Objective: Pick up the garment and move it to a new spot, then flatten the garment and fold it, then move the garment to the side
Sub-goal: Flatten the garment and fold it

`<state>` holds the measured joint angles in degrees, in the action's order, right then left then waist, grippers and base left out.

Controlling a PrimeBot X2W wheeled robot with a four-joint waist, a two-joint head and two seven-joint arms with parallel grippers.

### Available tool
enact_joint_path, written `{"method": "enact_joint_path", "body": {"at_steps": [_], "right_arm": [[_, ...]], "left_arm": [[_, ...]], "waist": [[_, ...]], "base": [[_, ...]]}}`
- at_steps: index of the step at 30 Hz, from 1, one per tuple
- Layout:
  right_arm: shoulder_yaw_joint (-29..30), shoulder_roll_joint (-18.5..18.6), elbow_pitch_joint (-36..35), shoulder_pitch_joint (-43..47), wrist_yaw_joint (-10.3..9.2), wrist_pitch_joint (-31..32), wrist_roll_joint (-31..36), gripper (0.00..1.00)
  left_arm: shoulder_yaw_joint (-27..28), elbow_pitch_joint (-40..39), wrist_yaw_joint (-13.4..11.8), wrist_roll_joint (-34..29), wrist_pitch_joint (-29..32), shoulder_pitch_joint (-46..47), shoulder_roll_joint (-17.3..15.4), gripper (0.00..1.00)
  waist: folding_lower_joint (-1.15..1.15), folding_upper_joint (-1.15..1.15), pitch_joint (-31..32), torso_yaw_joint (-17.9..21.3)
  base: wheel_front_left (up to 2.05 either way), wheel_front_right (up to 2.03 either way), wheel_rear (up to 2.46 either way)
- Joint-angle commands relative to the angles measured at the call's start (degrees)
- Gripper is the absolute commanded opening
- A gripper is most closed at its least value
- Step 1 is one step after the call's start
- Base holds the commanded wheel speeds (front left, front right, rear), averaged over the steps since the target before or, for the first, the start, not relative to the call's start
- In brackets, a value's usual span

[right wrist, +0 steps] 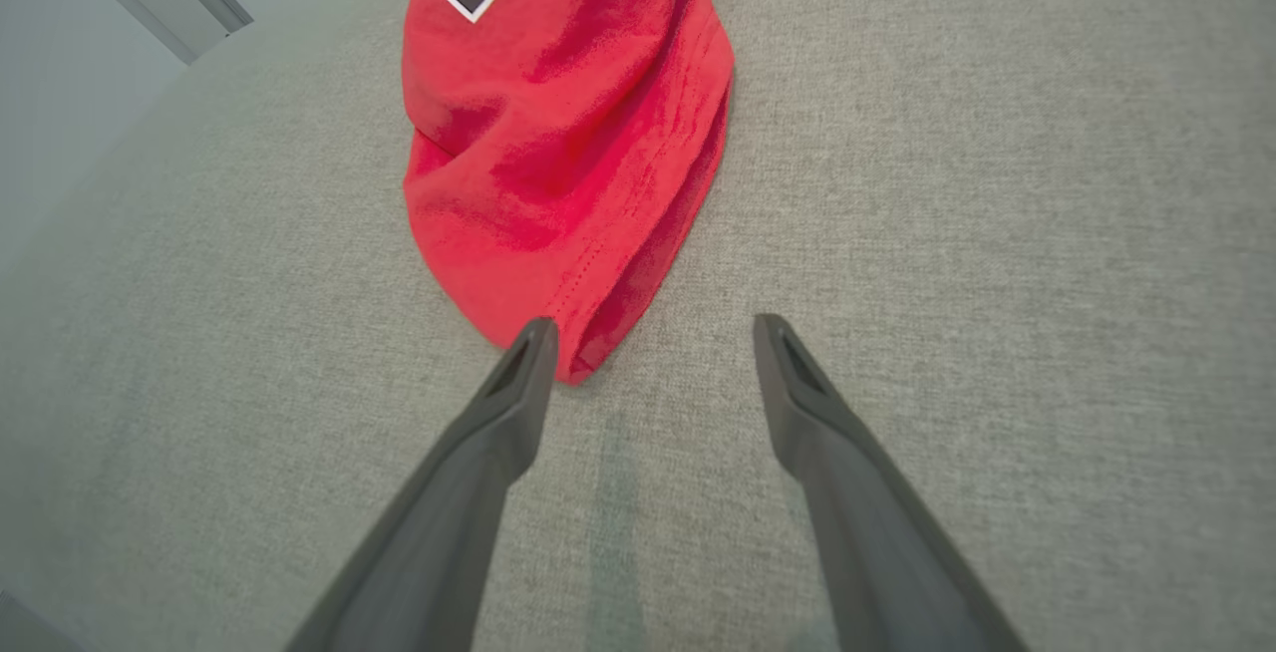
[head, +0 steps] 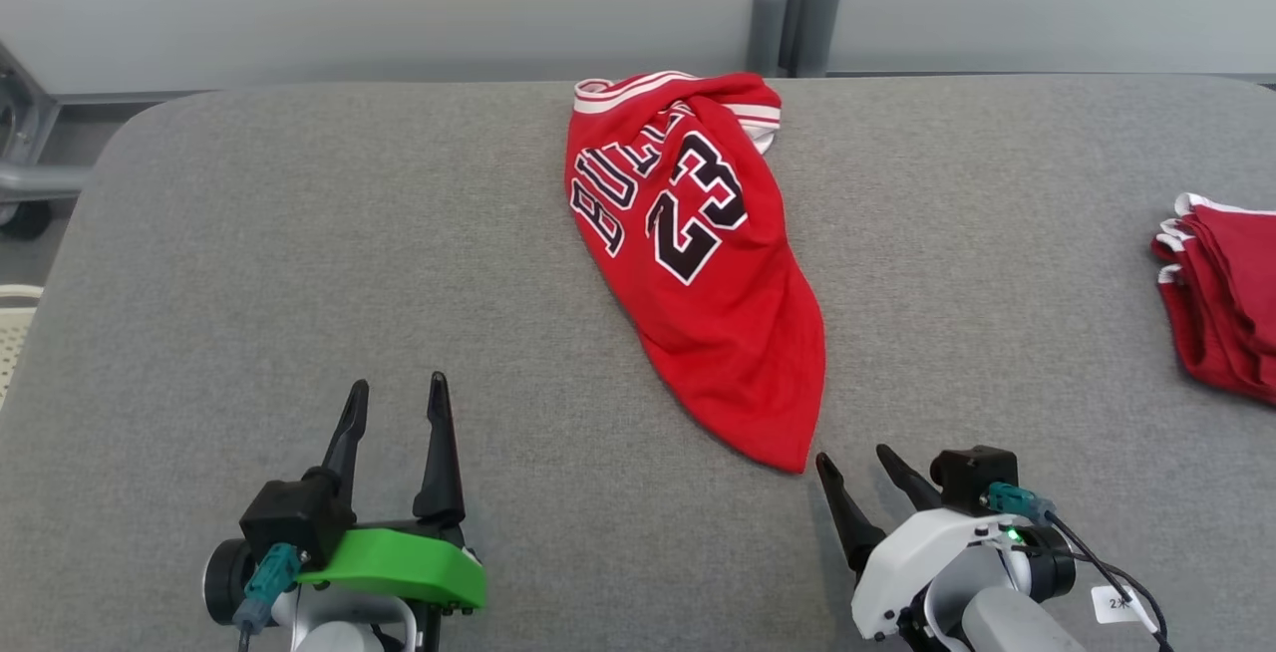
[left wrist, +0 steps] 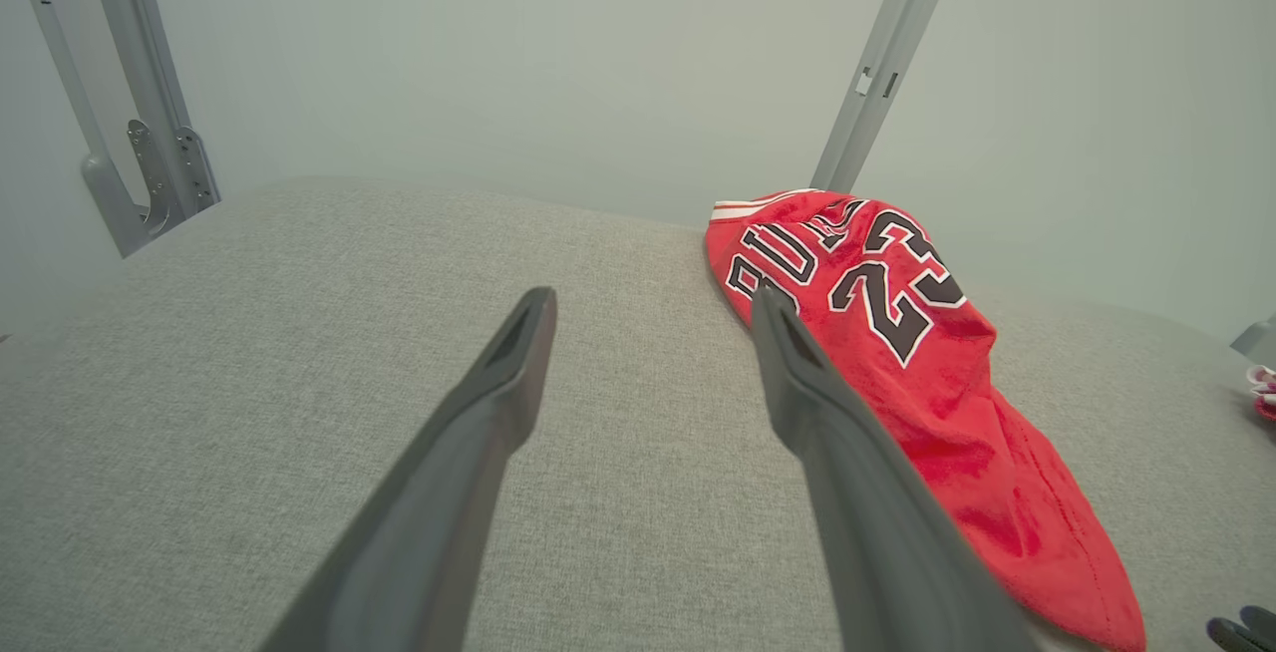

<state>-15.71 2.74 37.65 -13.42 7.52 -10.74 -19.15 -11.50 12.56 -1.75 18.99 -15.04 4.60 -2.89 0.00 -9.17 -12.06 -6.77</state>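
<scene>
At 7 o'clock in the head view, nearest the camera, the left gripper (head: 398, 381) was seen over the bare grey fabric tabletop (head: 299, 263), its jaws spread wide with nothing held between them. At 5 o'clock the right gripper (head: 853, 454) was found angled toward 11 o'clock, its jaws likewise parted and empty. Just beside its left finger lay the pointed lower corner of the red jersey (head: 698, 263). Whether the fingertip touched the hem could not be told, even from the right wrist view, where cloth and tip overlapped.

The jersey was spread from that corner away toward 12 o'clock, crumpled into a long wedge near the middle of the tabletop. A black "23" outlined in white and part of a team name were shown on its upper side. Its white-striped trim was bunched at the far end, close to the tabletop's back edge.

At 3 o'clock, well apart from the jersey, a stack of folded red garments (head: 1226, 293) was cut off by the picture's edge. Beyond the tabletop, at 12 o'clock, two grey posts (head: 797, 14) were set against a pale wall (head: 399, 4).
</scene>
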Motion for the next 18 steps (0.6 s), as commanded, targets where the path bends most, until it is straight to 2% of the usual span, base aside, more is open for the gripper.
{"method": "enact_joint_path", "body": {"at_steps": [1, 10, 17, 18], "right_arm": [[-0.26, 0.16, 1.56, -1.28, -0.06, -0.86, -1.08, 1.00], [-0.17, 0.18, 12.39, -6.86, -0.06, -3.14, -3.69, 1.00], [-4.95, 0.15, 18.41, -9.54, -0.06, -3.09, -7.63, 1.00], [-5.53, 0.15, 19.01, -9.91, -0.06, -3.06, -8.06, 0.91]], "left_arm": [[-0.37, -0.26, 0.11, -0.34, -0.14, -0.87, -0.05, 1.00], [-2.32, -0.65, -0.37, 0.59, -0.14, -0.77, -0.05, 1.00], [-2.47, -0.68, -0.82, 1.05, -0.14, -0.31, -0.04, 1.00], [-2.44, -0.67, -0.90, 1.15, -0.14, -0.29, -0.04, 1.00]], "waist": [[0.00, 0.00, -0.50, -2.63], [0.00, 0.00, -2.01, -7.10], [0.00, 0.00, -2.46, -8.02], [0.00, 0.00, -2.50, -7.99]], "base": [[0.00, 0.00, 0.00], [0.00, 0.00, 0.00], [0.00, 0.00, 0.00], [0.00, 0.00, 0.00]]}}
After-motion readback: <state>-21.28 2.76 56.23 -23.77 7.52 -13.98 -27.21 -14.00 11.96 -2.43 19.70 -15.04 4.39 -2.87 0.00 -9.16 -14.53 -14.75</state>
